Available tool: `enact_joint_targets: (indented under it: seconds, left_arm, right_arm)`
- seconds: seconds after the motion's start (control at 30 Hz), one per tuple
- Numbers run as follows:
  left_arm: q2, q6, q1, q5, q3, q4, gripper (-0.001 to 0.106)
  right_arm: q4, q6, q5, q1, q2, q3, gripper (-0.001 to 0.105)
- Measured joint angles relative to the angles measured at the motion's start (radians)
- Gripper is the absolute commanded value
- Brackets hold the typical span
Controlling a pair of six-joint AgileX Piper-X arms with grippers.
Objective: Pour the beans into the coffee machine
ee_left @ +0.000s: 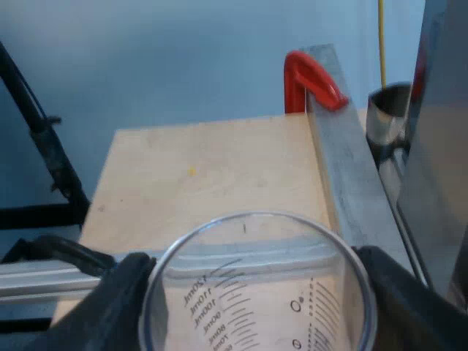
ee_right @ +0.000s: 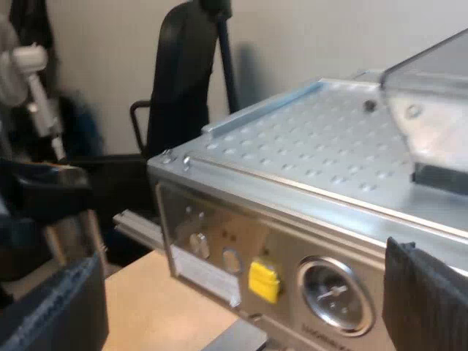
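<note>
**A:** Left wrist view first. What's the claw doing?

**B:** The left gripper (ee_left: 265, 296) is clamped on the measuring glass (ee_left: 248, 311), one black finger on each side of the clear wall. The glass is upright and seen from above the rim.

**A:** Any writing?

**B:** A printed scale, seen reversed through the wall. The top marks read 120ml and 110ml, and lower ones step down below them. A second scale sits beside it, but its figures are not legible.

**A:** What's around it?

**B:** It is held over the wooden table (ee_left: 212, 168). An aluminium rail (ee_left: 344, 168) runs along the table's edge, with a red clamp (ee_left: 311, 80) at its far end. A steel panel (ee_left: 439, 183) stands just beside the rail.

**A:** Right wrist view?

**B:** The right gripper (ee_right: 241, 303) has its fingers spread wide with nothing between them. It faces the front of the espresso machine (ee_right: 307, 190).

**A:** And the target?

**B:** The machine has a grey metal housing on its dimpled top plate.

**A:** Any labels on the front?

**B:** There is a yellow button (ee_right: 264, 280) next to a pressure gauge (ee_right: 333, 296). A pale label sits under the knobs, and I can't read its text. A black chair (ee_right: 183, 73) stands behind the machine.
</note>
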Motion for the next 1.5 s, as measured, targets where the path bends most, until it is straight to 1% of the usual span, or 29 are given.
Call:
enact_joint_targets:
  seconds: [0.03, 0.07, 0.2, 0.27, 0.3, 0.33, 0.4, 0.47, 0.5, 0.57, 0.6, 0.67, 0.7, 0.73, 0.77, 0.8, 0.87, 0.9, 0.97, 1.0, 1.07, 1.1, 1.17, 1.2, 1.27, 1.3, 1.37, 1.43, 1.5]
  left_arm:
    - [-0.013, 0.000, 0.000, -0.003, -0.039, 0.044, 0.000]
    - [-0.021, 0.000, 0.000, -0.003, -0.066, 0.064, 0.000]
    - [-0.041, 0.000, 0.000, -0.003, -0.124, 0.102, 0.000]
    - [-0.055, 0.006, -0.018, -0.006, -0.178, 0.139, 0.000]
    - [-0.057, 0.006, -0.028, -0.006, -0.190, 0.149, 0.000]
    - [-0.058, 0.013, -0.048, -0.006, -0.210, 0.158, 0.000]
    - [-0.058, 0.024, -0.075, -0.006, -0.236, 0.177, 0.000]
    - [-0.058, 0.068, -0.128, -0.006, -0.288, 0.226, 0.000]
    - [-0.058, 0.068, -0.132, -0.007, -0.291, 0.229, 0.000]
    - [-0.053, 0.096, -0.172, -0.013, -0.327, 0.261, 0.000]
    - [-0.048, 0.106, -0.197, -0.019, -0.344, 0.272, 0.000]
    - [-0.014, 0.118, -0.260, -0.031, -0.396, 0.283, 0.000]
    - [-0.006, 0.119, -0.271, -0.037, -0.409, 0.283, 0.000]
    - [0.023, 0.120, -0.309, -0.037, -0.454, 0.283, 0.000]
    - [0.044, 0.120, -0.331, -0.037, -0.482, 0.283, 0.000]
    - [0.061, 0.120, -0.343, -0.037, -0.500, 0.290, 0.000]
    - [0.134, 0.120, -0.384, -0.041, -0.582, 0.304, 0.000]
    - [0.154, 0.124, -0.395, -0.043, -0.606, 0.309, 0.000]
    - [0.229, 0.146, -0.433, -0.052, -0.695, 0.319, 0.000]
    - [0.249, 0.154, -0.440, -0.060, -0.710, 0.319, 0.000]
    - [0.327, 0.180, -0.474, -0.080, -0.796, 0.324, 0.000]
    - [0.347, 0.183, -0.483, -0.082, -0.817, 0.326, 0.000]
    - [0.423, 0.200, -0.512, -0.085, -0.891, 0.326, 0.000]
    - [0.440, 0.209, -0.519, -0.088, -0.909, 0.326, 0.000]
    - [0.498, 0.256, -0.550, -0.116, -0.974, 0.326, 0.000]
    - [0.515, 0.272, -0.559, -0.132, -0.985, 0.326, 0.000]
    - [0.575, 0.328, -0.591, -0.179, -1.046, 0.326, 0.000]
    - [0.623, 0.367, -0.610, -0.198, -1.083, 0.326, 0.000]
    - [0.661, 0.402, -0.630, -0.203, -1.120, 0.326, 0.000]
  right_arm:
    - [0.000, 0.000, 0.008, 0.000, -0.005, 0.000, 0.078]
    - [0.012, -0.029, 0.068, 0.000, -0.073, 0.004, 0.078]
    - [0.015, -0.074, 0.141, 0.000, -0.159, 0.003, 0.078]
    - [0.000, -0.113, 0.213, 0.000, -0.221, -0.005, 0.078]
    - [0.000, -0.124, 0.234, 0.000, -0.230, -0.005, 0.078]
    - [0.000, -0.147, 0.274, 0.000, -0.247, -0.005, 0.078]
    - [0.000, -0.168, 0.295, 0.000, -0.255, -0.005, 0.078]
    - [0.000, -0.191, 0.330, 0.000, -0.269, -0.005, 0.078]
    - [0.000, -0.205, 0.345, 0.000, -0.274, -0.005, 0.078]
    - [0.000, -0.213, 0.359, 0.000, -0.282, -0.005, 0.078]
    - [0.000, -0.230, 0.379, 0.000, -0.298, -0.005, 0.078]
    - [0.000, -0.232, 0.406, 0.000, -0.324, -0.005, 0.078]
    - [0.000, -0.232, 0.412, 0.000, -0.326, -0.005, 0.078]
    - [0.000, -0.232, 0.420, 0.000, -0.328, -0.005, 0.078]
    - [0.000, -0.232, 0.424, 0.000, -0.328, -0.005, 0.078]
    - [0.000, -0.232, 0.425, 0.000, -0.328, -0.005, 0.078]
    - [0.000, -0.232, 0.425, 0.000, -0.328, -0.005, 0.078]
    - [0.000, -0.232, 0.425, 0.000, -0.328, -0.005, 0.078]
    - [0.000, -0.232, 0.425, 0.000, -0.328, -0.005, 0.078]
    - [0.000, -0.232, 0.425, 0.000, -0.328, -0.005, 0.078]
    - [0.000, -0.232, 0.425, 0.000, -0.328, -0.005, 0.078]
    - [0.000, -0.232, 0.425, 0.000, -0.328, -0.005, 0.078]
    - [0.000, -0.232, 0.425, 0.000, -0.328, -0.005, 0.078]
    - [0.000, -0.232, 0.425, 0.000, -0.328, -0.005, 0.078]
    - [0.000, -0.232, 0.425, 0.000, -0.328, -0.005, 0.078]
    - [0.000, -0.232, 0.425, 0.000, -0.328, -0.005, 0.078]
    - [0.000, -0.232, 0.425, 0.000, -0.328, -0.005, 0.078]
    - [0.000, -0.232, 0.425, 0.000, -0.328, -0.005, 0.078]
    - [0.000, -0.232, 0.425, 0.000, -0.328, -0.005, 0.078]
